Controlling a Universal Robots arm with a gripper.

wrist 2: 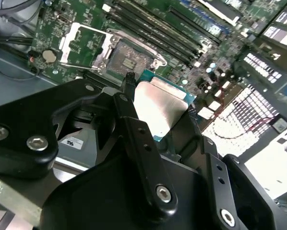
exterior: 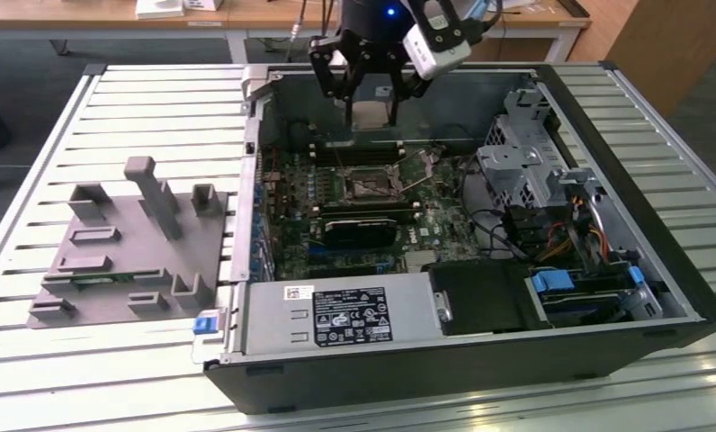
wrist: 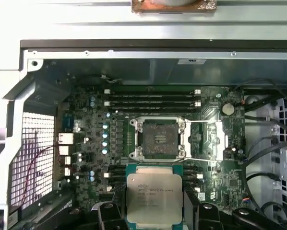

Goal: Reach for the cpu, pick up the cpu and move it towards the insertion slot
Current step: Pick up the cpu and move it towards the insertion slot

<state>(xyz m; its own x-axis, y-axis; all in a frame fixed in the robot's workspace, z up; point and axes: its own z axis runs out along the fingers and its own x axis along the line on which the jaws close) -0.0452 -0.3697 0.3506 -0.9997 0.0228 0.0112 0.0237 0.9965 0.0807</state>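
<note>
above the board, next to the insertion slot (wrist: 160,139) – gripper (wrist: 153,206) clamps the cpu (wrist: 154,197).

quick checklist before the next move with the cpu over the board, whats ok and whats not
1. cpu held in the gripper: ok, the fingers sit on two opposite edges in both wrist views.
2. Chip held flat, metal top towards the wrist: ok.
3. insertion slot open, nothing in it: ok; its metal frame is swung aside.
4. Chip over the slot: not ok, it hangs apart from it in the first wrist view.
5. Chip's corner orientation matched to the slot: cannot tell.
</note>
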